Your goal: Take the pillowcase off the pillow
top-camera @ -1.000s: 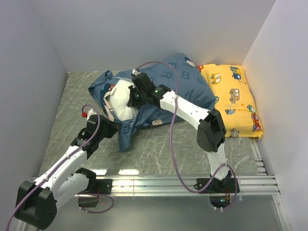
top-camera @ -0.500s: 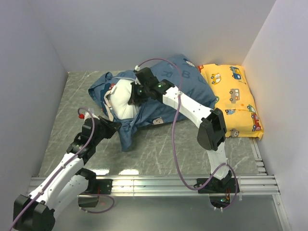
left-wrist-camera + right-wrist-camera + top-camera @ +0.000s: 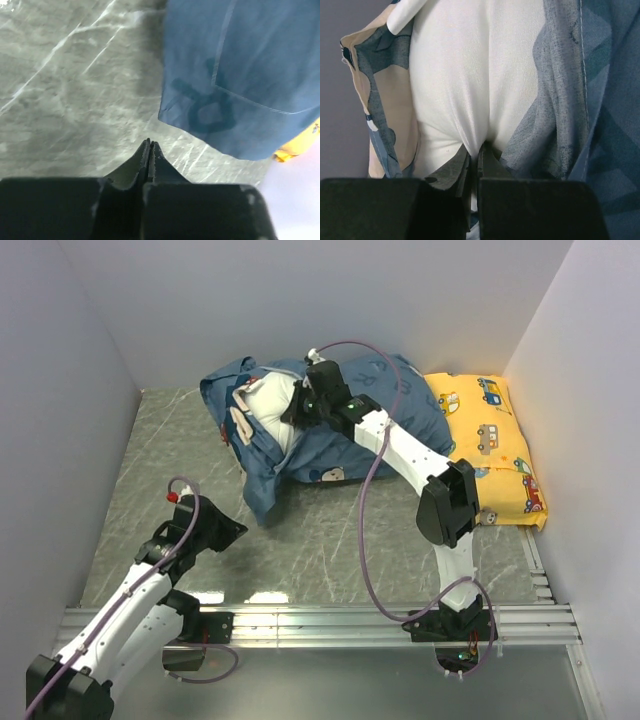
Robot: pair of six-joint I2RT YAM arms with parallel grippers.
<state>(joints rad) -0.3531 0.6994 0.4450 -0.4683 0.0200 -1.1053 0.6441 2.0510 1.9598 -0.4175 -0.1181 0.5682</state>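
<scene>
The dusty-blue pillowcase (image 3: pixel 340 435) lies bunched at the back middle, its mouth open at the left. The white pillow (image 3: pixel 272 405) shows through that opening. My right gripper (image 3: pixel 295 410) is shut on a fold of the white pillow (image 3: pixel 470 90), with blue case fabric (image 3: pixel 570 100) beside its fingers. My left gripper (image 3: pixel 232 530) is shut and empty, low over the floor, in front of and apart from the case's hanging corner (image 3: pixel 220 100).
A smaller yellow car-print pillow (image 3: pixel 490 445) lies at the back right against the wall. White walls close in the left, back and right. A metal rail (image 3: pixel 320 620) runs along the near edge. Grey marbled floor (image 3: pixel 75 90) shows in front.
My right gripper has pulled the pillow and case back and up toward the far wall. My left gripper has let go of the case's corner and drawn back toward the near edge.
</scene>
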